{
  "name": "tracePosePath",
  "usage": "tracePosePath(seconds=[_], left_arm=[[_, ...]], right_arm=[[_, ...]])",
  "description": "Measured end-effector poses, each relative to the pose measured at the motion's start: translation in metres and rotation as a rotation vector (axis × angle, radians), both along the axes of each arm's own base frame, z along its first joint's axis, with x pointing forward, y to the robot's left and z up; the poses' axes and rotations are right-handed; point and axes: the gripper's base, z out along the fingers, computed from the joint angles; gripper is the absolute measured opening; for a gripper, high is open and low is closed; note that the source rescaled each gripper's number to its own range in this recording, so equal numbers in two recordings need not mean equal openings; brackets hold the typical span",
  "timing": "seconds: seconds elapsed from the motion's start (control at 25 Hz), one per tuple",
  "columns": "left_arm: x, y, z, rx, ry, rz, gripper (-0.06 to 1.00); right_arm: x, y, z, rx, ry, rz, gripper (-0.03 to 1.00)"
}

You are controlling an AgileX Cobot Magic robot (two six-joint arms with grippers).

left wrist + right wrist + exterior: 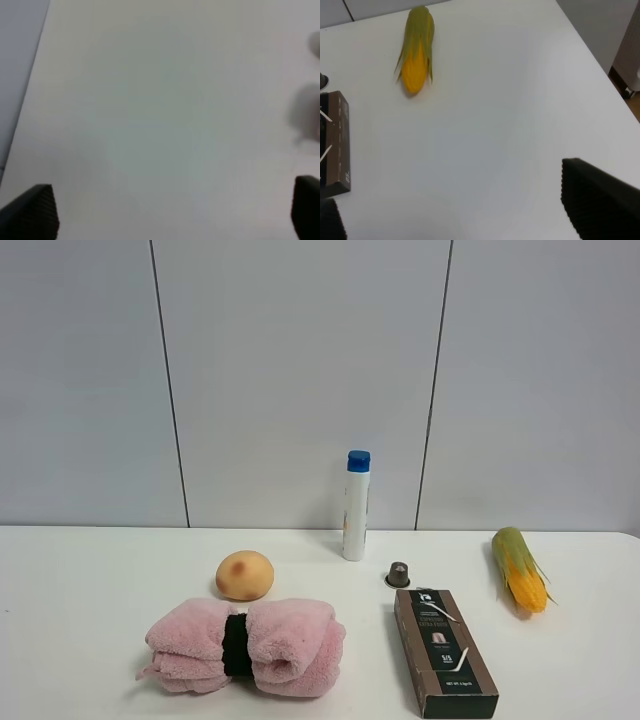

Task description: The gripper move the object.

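The toy corn cob (520,570), yellow-orange kernels in green husk, lies on the white table at the right. It also shows in the right wrist view (416,50), lying apart from everything else. My right gripper (465,215) is open and empty, its black fingertips (597,205) wide apart over bare table, well short of the corn. My left gripper (170,220) is open and empty over bare white table, with its fingertips (30,215) at the frame corners. Neither arm shows in the exterior high view.
A white bottle with a blue cap (356,505) stands at the back. A tan peach-like ball (245,575), a pink rolled towel (245,645), a small capsule (398,575) and a brown box (443,652) lie in the middle. The table's back edge (592,60) runs near the corn.
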Motion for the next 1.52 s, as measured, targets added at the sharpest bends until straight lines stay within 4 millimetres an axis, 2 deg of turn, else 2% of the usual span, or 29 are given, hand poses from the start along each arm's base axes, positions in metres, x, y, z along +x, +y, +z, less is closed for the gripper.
tracePosePath(seconds=[0.08,0.2,0.32,0.52,0.64,0.88,1.52], left_arm=[[-0.020,-0.003,-0.014,-0.023,-0.043,-0.007,0.98],[-0.039,-0.008,-0.037,-0.073,-0.083,-0.031,0.98],[-0.050,-0.008,-0.058,-0.072,-0.104,-0.032,0.98],[-0.060,-0.009,-0.080,-0.063,-0.146,-0.037,0.98],[-0.057,-0.008,-0.092,-0.042,-0.152,-0.050,0.98],[-0.047,-0.008,-0.096,-0.029,-0.210,-0.056,0.98],[-0.046,-0.005,-0.096,-0.037,-0.216,-0.062,0.98]], right_arm=[[0.000,0.000,0.000,0.000,0.000,0.000,1.00],[0.000,0.000,0.000,0.000,0.000,0.000,1.00],[0.000,0.000,0.000,0.000,0.000,0.000,1.00],[0.000,0.000,0.000,0.000,0.000,0.000,1.00],[0.000,0.000,0.000,0.000,0.000,0.000,1.00],[0.000,0.000,0.000,0.000,0.000,0.000,1.00],[0.000,0.000,0.000,0.000,0.000,0.000,1.00]])
